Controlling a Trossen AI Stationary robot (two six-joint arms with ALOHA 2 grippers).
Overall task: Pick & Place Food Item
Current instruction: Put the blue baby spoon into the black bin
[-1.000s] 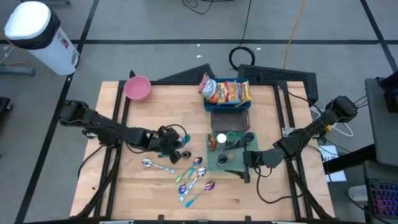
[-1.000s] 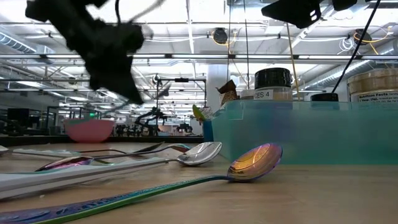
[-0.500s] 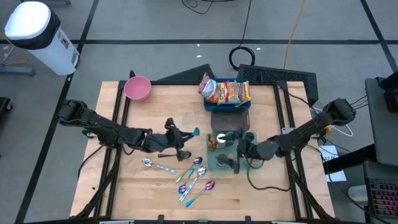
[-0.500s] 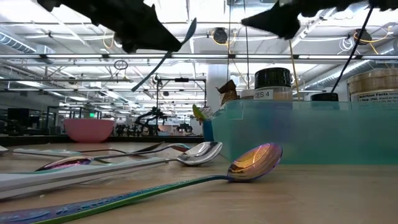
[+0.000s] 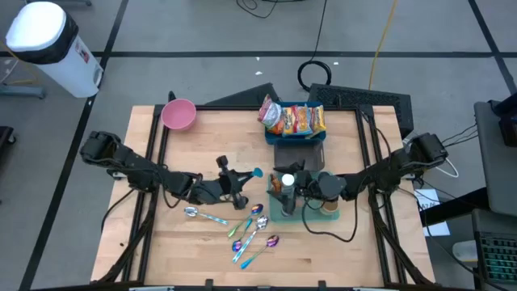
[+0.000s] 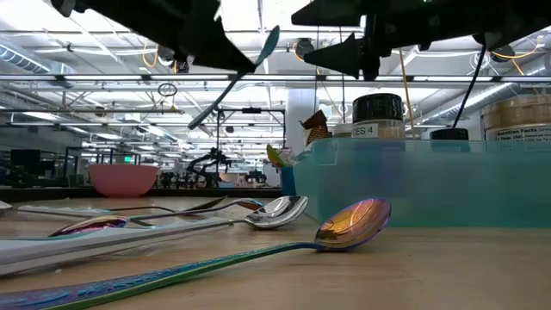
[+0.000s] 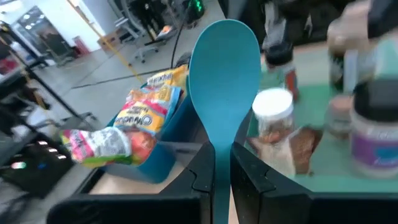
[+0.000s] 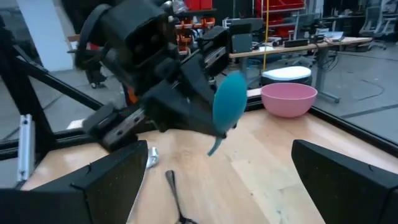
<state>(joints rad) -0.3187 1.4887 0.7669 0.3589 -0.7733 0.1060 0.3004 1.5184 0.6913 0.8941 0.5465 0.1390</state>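
Teal spoon, clamped in our left gripper, handle axis pointing 3 o'clock toward green tray; right gripper above it, spread apart.

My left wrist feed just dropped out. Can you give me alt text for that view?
The left pincer is shut on a teal spoon, its bowl raised toward the green tray of jars. A white-lidded jar stands just behind it, and snack packets fill a blue bin beside.

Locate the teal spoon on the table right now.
The teal spoon is off the table, held by the left gripper near the middle in the high view, just left of the green tray and above the metal spoons.
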